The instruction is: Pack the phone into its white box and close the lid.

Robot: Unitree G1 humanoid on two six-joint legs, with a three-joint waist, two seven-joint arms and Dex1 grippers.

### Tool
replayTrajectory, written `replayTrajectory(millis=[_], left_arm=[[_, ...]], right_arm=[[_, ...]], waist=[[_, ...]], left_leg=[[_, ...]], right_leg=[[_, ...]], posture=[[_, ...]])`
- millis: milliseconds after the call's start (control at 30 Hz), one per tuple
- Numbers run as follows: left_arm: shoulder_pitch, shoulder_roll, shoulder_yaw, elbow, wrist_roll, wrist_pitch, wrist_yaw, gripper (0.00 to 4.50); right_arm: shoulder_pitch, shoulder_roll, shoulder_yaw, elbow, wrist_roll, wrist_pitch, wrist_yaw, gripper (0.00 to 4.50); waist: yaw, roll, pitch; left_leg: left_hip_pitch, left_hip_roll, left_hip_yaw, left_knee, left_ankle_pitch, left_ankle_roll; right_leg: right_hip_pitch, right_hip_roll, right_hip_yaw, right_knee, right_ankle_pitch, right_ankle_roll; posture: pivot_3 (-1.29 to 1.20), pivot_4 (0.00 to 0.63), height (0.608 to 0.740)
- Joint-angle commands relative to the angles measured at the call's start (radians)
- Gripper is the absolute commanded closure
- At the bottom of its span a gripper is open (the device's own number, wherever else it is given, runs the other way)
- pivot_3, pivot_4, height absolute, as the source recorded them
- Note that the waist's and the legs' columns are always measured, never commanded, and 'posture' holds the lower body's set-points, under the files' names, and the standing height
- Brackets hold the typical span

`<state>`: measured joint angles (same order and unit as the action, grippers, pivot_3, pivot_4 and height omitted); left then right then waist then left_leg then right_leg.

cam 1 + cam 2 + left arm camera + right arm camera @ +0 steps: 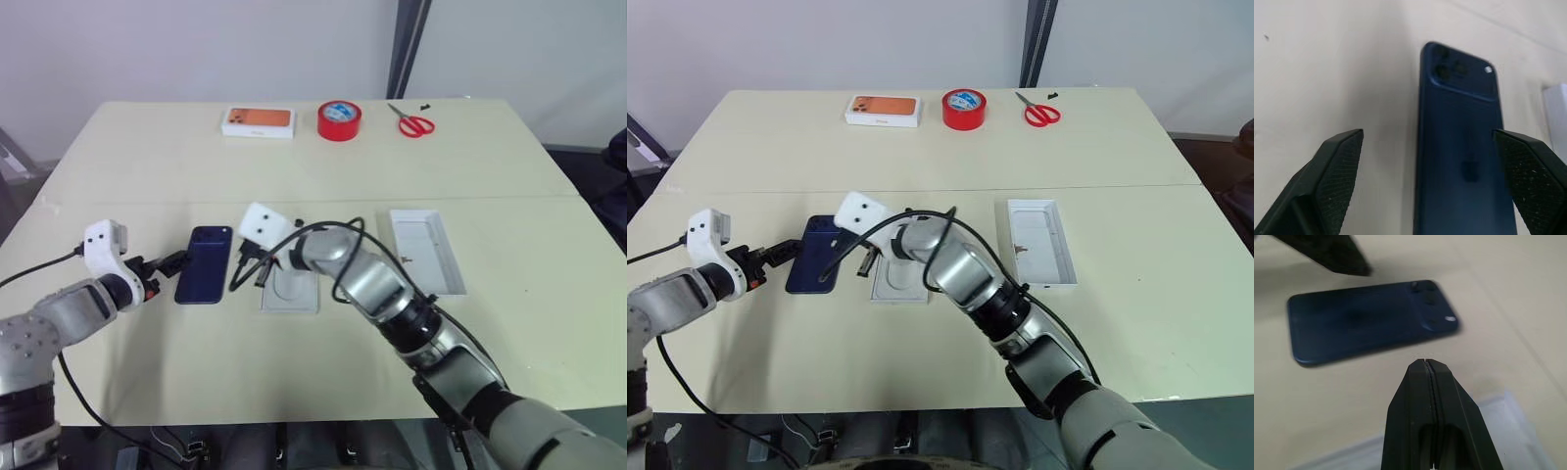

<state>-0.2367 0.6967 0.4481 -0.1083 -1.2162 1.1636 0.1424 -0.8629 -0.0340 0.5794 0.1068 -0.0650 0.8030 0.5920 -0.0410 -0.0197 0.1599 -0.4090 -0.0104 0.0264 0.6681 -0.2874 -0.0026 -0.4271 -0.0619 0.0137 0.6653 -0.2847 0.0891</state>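
Fingers of the left gripper (178, 260) spread astride the glossy navy-blue phone (204, 264), ready to grasp; right gripper (1426, 363) clenched beside it, holding nothing.

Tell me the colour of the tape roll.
Red tape roll, best seen in the left eye view.

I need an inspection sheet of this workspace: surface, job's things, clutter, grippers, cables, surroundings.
Surface: beige table, seam across.
Job's things: phone flat, back up; white box beside it; lid apart, hollow side up.
Clutter: orange-phone box, red tape roll, red scissors at far edge.
Grippers: left gripper open at the phone's left side; right gripper shut, above the white box.
Cables: black cables on both arms.
Surroundings: pale wall, dark post.
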Motion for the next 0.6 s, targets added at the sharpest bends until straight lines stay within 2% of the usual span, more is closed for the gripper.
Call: replayTrajectory(millis=[33, 300, 600], left_arm=[[-0.064, -0.010, 0.003, 0.055, -0.035, 0.075, 0.022, 0.00], [-0.140, -0.064, -0.056, 0.124, -0.027, 0.249, -0.020, 0.00], [-0.111, -0.200, -0.017, 0.057, -0.108, 0.342, 0.037, 0.00]], right_arm=[[-0.043, 0.040, 0.023, 0.052, -0.024, 0.014, -0.008, 4.50], [-0.079, 0.105, 0.123, 0.189, -0.080, 0.025, 0.010, 4.50], [-0.074, 0.103, 0.115, 0.169, -0.099, 0.038, 0.043, 4.50]], waist=[[-0.001, 0.000, 0.000], [-0.002, 0.000, -0.001], [0.002, 0.001, -0.006]], left_leg=[[0.000, 0.000, 0.000, 0.000, 0.000, 0.000], [0.000, 0.000, -0.001, 0.000, 0.004, -0.007], [0.001, -0.001, -0.001, 0.000, 0.004, -0.007]], right_leg=[[0.000, 0.000, 0.000, 0.000, 0.000, 0.000], [0.000, 0.000, 0.000, 0.000, 0.000, 0.000], [0.001, -0.001, 0.000, 0.000, 0.000, 0.000]], posture=[[0.00, 0.150, 0.725], [0.00, 0.150, 0.725], [0.00, 0.150, 0.725]])
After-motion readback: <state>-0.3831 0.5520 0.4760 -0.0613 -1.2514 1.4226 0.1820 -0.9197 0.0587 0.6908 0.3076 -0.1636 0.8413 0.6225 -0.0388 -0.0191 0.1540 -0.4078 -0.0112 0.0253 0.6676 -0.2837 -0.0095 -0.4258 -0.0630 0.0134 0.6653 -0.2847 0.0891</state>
